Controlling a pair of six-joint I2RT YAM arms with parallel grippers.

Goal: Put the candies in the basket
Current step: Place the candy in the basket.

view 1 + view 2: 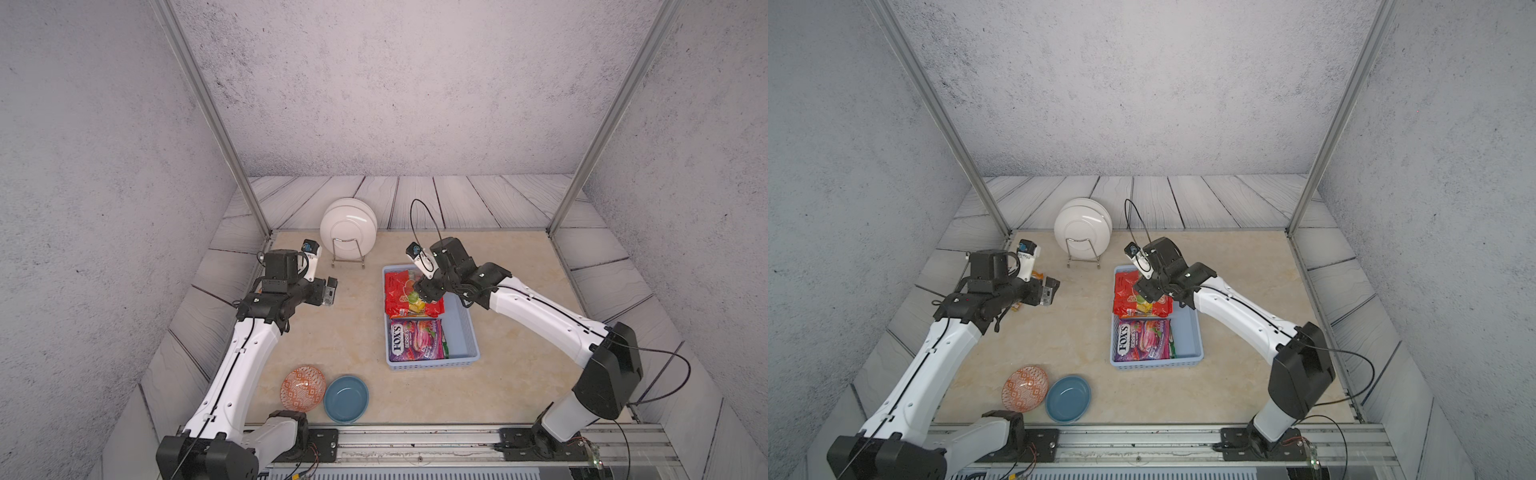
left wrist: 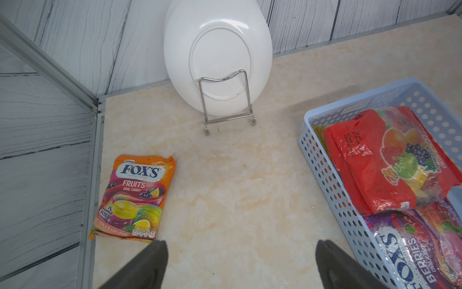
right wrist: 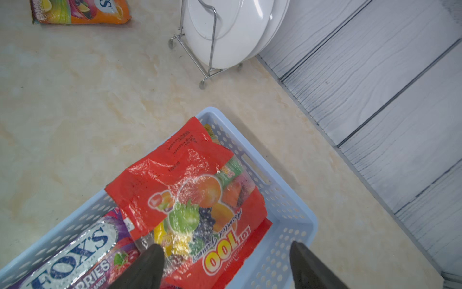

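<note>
The left pincer [image 2: 241, 244] gapes wide and empty near the orange bag [image 2: 132, 197], flat on the desk outside the basket [image 2: 322, 160]. Likely light, slick, crinkly: pinch an edge. The right pincer [image 3: 225, 246] is spread over the basketed red bag [image 3: 190, 180], gripping nothing.

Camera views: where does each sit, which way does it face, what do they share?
Top views: high above the robot's base, facing down and forward over the table; both arms show.
Left wrist: on the left arm, facing down past the open left tool at the orange FOX'S bag.
Right wrist: on the right arm, facing down past the open right tool at the red bag in the basket.
Shared: both wrist views show basket, red bag, white plates.
</note>
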